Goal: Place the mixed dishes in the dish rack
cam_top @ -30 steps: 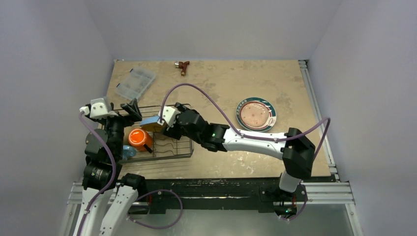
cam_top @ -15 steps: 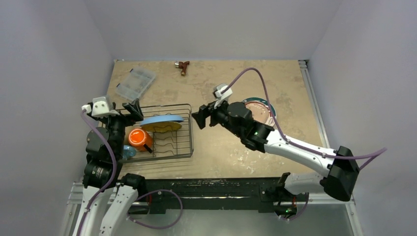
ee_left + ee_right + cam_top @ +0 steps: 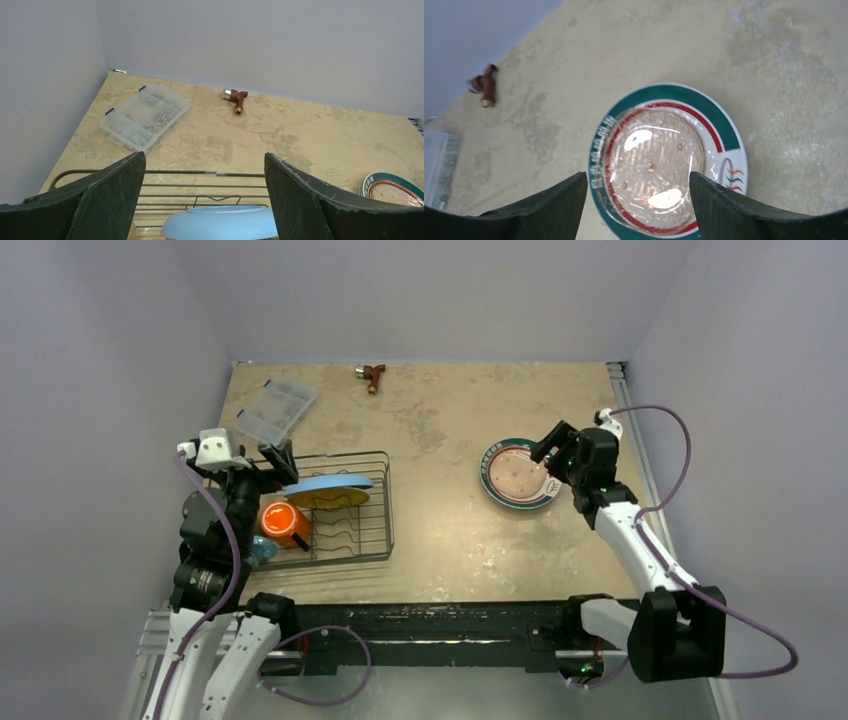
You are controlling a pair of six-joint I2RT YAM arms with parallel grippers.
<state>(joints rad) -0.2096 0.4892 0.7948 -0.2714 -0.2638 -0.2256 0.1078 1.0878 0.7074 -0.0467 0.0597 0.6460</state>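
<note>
The black wire dish rack [image 3: 370,530] stands at the left. In it the light blue plate [image 3: 332,482] lies tilted on the yellow plate [image 3: 330,500], beside the orange mug [image 3: 282,521]. The blue mug [image 3: 262,550] peeks out at the rack's near left. The green-rimmed white plate [image 3: 505,493] lies flat at the right with a small glossy bowl [image 3: 518,471] on it. My left gripper [image 3: 278,462] is open and empty above the rack's far left, over the blue plate [image 3: 220,225]. My right gripper [image 3: 548,445] is open and empty just above the green-rimmed plate [image 3: 724,135].
A clear plastic compartment box [image 3: 275,408] lies at the far left of the table, behind the rack. A small brown tool [image 3: 373,373] lies at the far edge. The box [image 3: 144,116] and tool [image 3: 236,96] also show in the left wrist view.
My right arm left the blue plate in the rack and swung right, to above the green-rimmed plate. My left gripper shifted slightly right.
</note>
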